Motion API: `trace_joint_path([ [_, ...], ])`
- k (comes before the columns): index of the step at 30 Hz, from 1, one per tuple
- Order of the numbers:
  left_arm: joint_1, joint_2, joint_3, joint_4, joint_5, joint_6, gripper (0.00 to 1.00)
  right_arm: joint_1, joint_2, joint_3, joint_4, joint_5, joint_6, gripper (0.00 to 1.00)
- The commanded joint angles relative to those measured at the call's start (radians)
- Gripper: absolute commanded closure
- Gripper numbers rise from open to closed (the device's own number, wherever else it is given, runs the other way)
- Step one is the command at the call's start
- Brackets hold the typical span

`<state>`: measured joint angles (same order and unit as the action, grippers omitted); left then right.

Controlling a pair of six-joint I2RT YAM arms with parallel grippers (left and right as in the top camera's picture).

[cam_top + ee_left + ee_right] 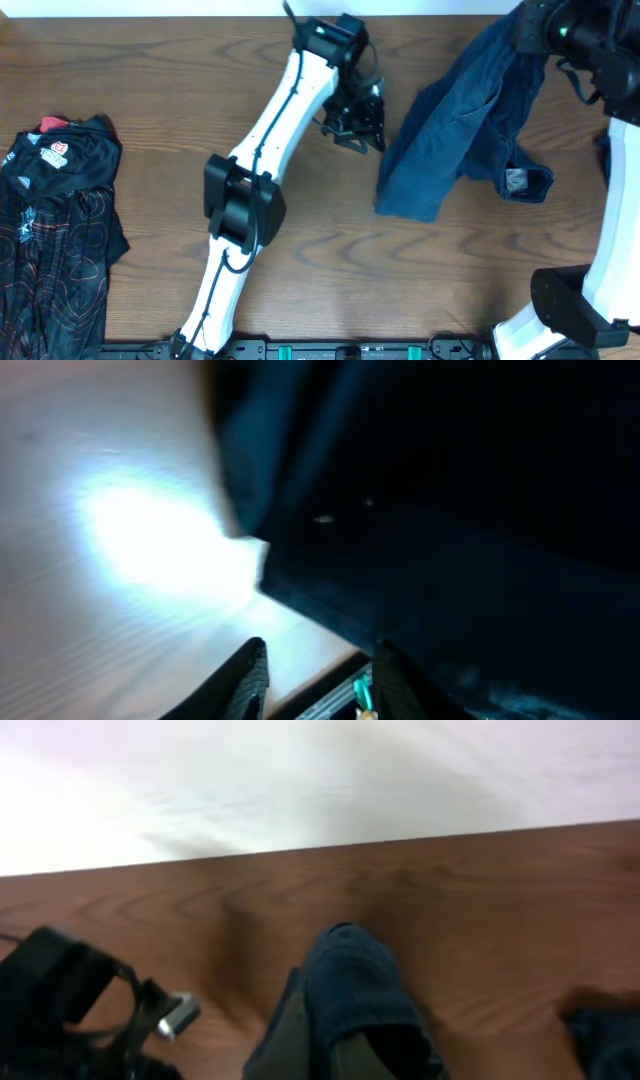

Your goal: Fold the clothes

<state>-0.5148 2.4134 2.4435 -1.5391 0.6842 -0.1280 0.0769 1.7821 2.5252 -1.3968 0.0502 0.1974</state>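
Note:
A dark blue pair of jeans (455, 120) hangs from the top right of the table, its lower part above the wood. My right gripper (535, 35) is shut on the jeans' upper edge and holds it lifted; the right wrist view shows the blue cloth (355, 995) pinched between its fingers. My left gripper (360, 125) is open and empty, just left of the jeans' lower left edge. In the left wrist view its fingers (315, 680) are spread, with the dark jeans (450, 530) close ahead.
A black shirt with red and white print (55, 240) lies crumpled at the table's left edge. The wooden table (330, 270) stretches between the two garments. The left arm (265, 140) crosses the middle of the table.

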Motion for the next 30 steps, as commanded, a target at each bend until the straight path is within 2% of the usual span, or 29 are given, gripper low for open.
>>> trace_joint_path([
  [1,-0.011,-0.012,0.001,-0.002,0.043,0.018,0.65,-0.066,-0.008,0.013,-0.003,0.032,-0.004,0.99],
  [9,-0.014,-0.012,-0.084,0.027,0.09,0.016,0.64,-0.198,-0.008,0.013,-0.01,0.032,-0.008,0.99],
  [12,-0.016,-0.012,-0.176,0.105,0.176,0.033,0.64,-0.224,-0.008,0.013,-0.011,0.032,-0.012,0.99],
  [16,-0.029,-0.012,-0.321,0.259,0.246,0.039,0.57,-0.243,-0.008,0.013,-0.021,0.028,-0.012,0.99],
  [24,-0.072,-0.012,-0.435,0.558,0.234,0.068,0.57,-0.242,-0.008,0.013,-0.033,-0.01,-0.02,0.99],
  [30,-0.082,-0.012,-0.435,0.66,0.137,0.069,0.59,-0.242,-0.008,0.013,-0.044,-0.01,-0.019,0.99],
])
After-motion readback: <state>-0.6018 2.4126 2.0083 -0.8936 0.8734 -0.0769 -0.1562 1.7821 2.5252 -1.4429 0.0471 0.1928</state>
